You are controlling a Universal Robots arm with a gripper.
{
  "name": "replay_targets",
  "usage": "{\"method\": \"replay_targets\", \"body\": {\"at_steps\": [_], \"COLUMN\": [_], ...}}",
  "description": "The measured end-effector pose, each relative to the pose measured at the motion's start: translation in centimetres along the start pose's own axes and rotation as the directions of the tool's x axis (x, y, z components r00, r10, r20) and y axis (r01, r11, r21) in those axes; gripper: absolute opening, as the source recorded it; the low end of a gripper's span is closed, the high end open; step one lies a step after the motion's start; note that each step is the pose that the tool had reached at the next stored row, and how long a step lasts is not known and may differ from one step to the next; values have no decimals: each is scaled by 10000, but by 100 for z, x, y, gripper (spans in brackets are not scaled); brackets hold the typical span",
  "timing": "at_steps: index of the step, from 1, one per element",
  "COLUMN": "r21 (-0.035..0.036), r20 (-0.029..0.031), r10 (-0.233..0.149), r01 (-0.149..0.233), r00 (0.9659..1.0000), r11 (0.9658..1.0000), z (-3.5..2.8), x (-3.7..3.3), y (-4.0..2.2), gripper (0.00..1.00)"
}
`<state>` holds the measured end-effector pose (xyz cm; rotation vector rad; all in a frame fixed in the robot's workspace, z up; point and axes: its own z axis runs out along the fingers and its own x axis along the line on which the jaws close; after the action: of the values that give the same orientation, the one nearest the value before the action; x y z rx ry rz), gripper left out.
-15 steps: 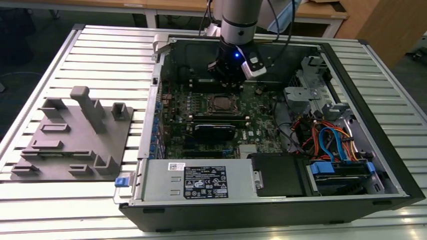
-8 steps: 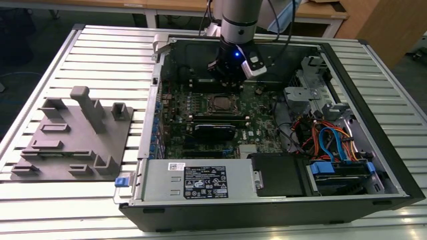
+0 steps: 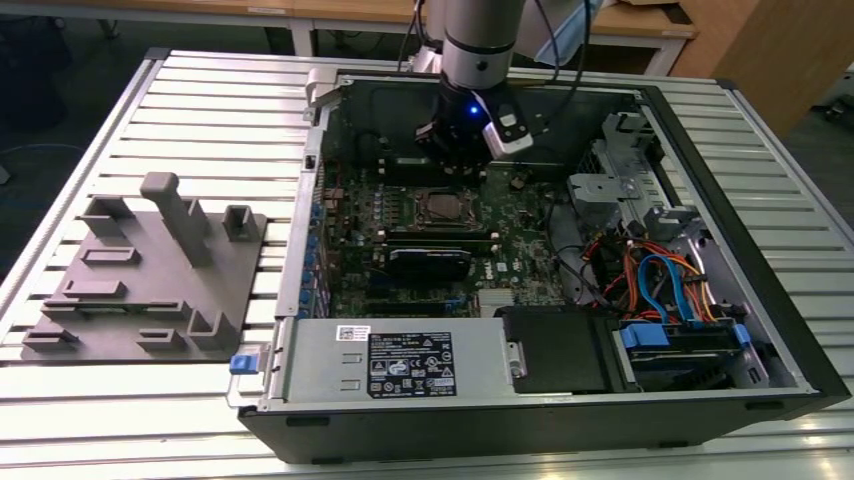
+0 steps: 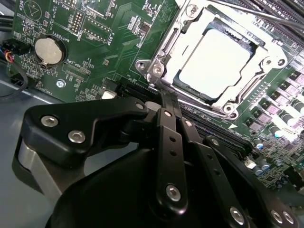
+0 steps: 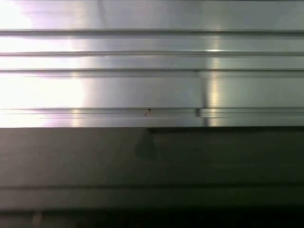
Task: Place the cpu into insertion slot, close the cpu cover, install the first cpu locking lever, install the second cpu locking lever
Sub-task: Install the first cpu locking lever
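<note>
The end effector (image 4: 166,97) hangs inside the open case (image 3: 747,180), in the upper middle of the exterior view, just above the socket area. In the second wrist view its black linkage runs up from the lower frame and its fingers (image 4: 167,102) come together into one narrow tip, so I judge it closed, with nothing between them. The tip sits right at the near edge of the cover (image 4: 164,52); whether it touches the metal I cannot tell.

The cpu (image 4: 216,59) already lies in the slot (image 4: 247,97), its pale face showing through the cover's square window in the upper right of that view. The cover looks down over it. Thin lever rods (image 4: 266,16) cross the upper right corner of the frame; whether either is hooked I cannot tell.

Risks, as I judge them: the closed tip is very near the cover's edge, so a slight sideways drift could scrape the frame or nudge it up off the chip. Pressing down off-centre could tilt the cpu on the socket pins. A lever could slip off the narrow tip and spring back. The coin cell (image 4: 49,51) at upper left and the small board parts nearby are exposed to a stray sweep.

The case rests on a slatted table (image 3: 174,420), with a grey fixture (image 3: 147,270) at the exterior view's left.
</note>
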<state>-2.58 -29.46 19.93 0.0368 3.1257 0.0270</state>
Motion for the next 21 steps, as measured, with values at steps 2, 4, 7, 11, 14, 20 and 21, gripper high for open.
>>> {"method": "replay_targets", "body": {"at_steps": [2,4,7,11,14,20,21], "r21": [24,24,12,17,16,171,187], "r20": [-3,-2,6,2,3,1,2], "r10": [14,22,24,25,27,44,48], "r01": [-14,-22,-24,-25,-27,-44,-48], "r00": [10000,10000,10000,10000,10000,10000,10000], "r11": [10000,10000,10000,10000,10000,9998,9998], "z": [7,8,5,-18,-27,5,9], "x": [0,0,-1,-1,-1,0,0], "y": [-3,-2,0,-1,0,-9,-9], "gripper": [11,11,11,11,11,11,11]}}
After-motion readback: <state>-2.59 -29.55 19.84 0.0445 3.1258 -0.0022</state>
